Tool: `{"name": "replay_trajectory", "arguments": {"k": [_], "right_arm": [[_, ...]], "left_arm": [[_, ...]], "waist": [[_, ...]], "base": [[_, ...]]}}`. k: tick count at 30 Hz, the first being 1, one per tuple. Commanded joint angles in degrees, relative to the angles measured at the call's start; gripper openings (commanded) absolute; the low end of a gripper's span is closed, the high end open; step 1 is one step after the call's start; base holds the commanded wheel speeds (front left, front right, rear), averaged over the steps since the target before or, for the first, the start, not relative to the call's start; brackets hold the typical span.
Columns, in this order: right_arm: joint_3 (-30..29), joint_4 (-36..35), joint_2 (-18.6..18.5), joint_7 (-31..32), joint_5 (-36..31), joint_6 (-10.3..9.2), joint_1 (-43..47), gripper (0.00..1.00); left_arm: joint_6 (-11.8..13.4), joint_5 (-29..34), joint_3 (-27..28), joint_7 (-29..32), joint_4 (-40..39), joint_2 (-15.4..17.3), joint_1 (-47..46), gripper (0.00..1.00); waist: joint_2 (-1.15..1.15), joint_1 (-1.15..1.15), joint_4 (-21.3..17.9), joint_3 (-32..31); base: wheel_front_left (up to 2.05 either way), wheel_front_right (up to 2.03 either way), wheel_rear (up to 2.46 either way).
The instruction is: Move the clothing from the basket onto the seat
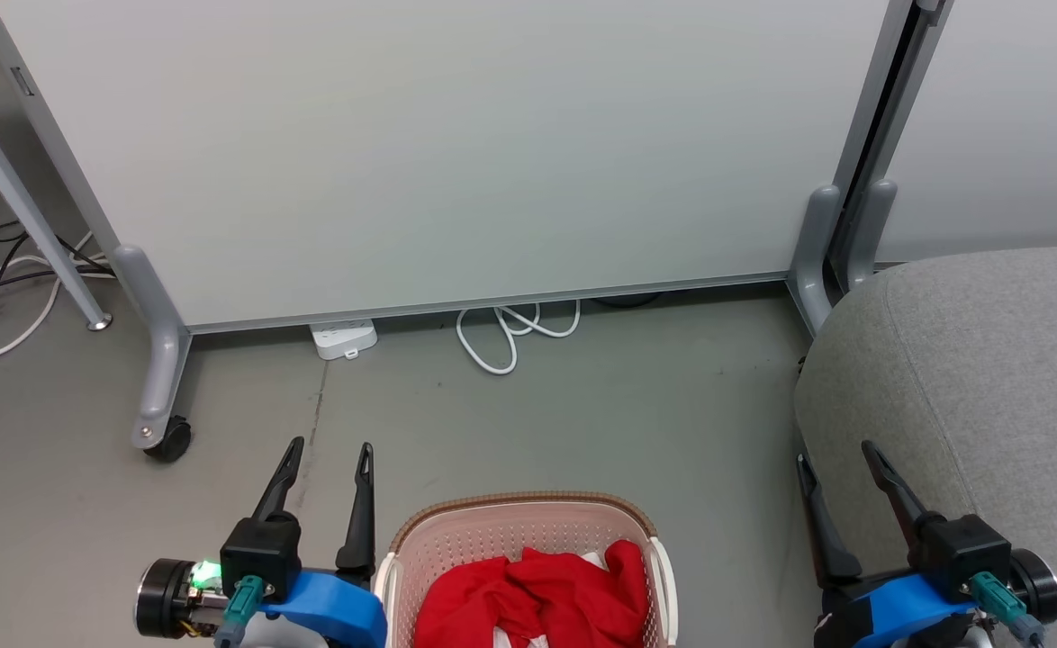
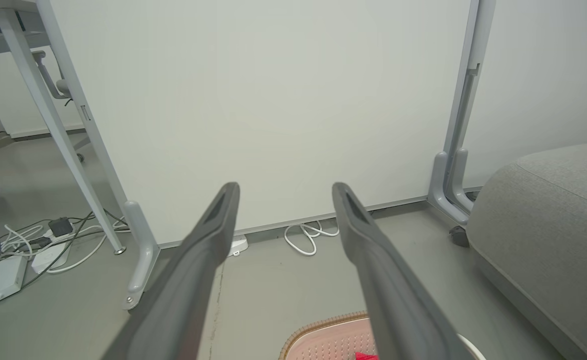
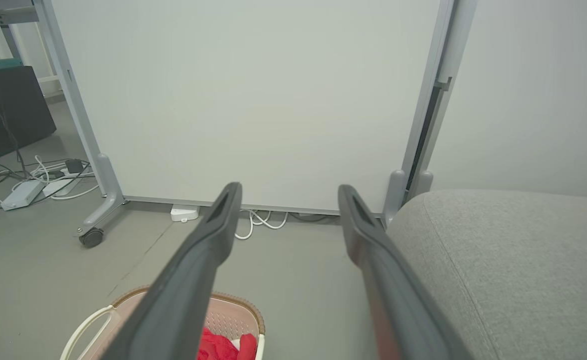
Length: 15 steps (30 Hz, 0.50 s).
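Crumpled bright red clothing (image 1: 537,598) heaped inside cream perforated basket (image 1: 474,540).

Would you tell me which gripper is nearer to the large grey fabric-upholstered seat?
Right. The right gripper hovers open beside the seat's rounded edge; the left gripper is on the far side of the cream perforated plastic basket, well away.

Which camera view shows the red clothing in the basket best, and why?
The head view: it looks down on the clothing bunched in the basket. The right wrist view shows a red patch; the left wrist view, a red sliver at its bottom edge.
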Motion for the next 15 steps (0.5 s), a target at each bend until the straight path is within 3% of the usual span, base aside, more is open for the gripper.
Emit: {"name": "replay_trajectory", "arguments": {"k": [1,15], "right_arm": [[-0.12,0.14,-0.16,-0.36,-0.51,0.03,0.38,1.0],[-0.05,0.61,0.04,-0.36,0.58,0.03,0.29,1.0]], "left_arm": [[-0.18,0.37,0.23,-0.36,0.18,-0.1,-0.57,1.0],[-0.59,-0.16,0.79,-0.35,1.32,-0.22,-0.56,1.0]], "waist": [[0.0,0.0,0.0,-0.02],[0.0,0.0,-0.03,-0.15]], "base": [[0.0,0.0,0.0],[0.0,0.0,0.0]]}}
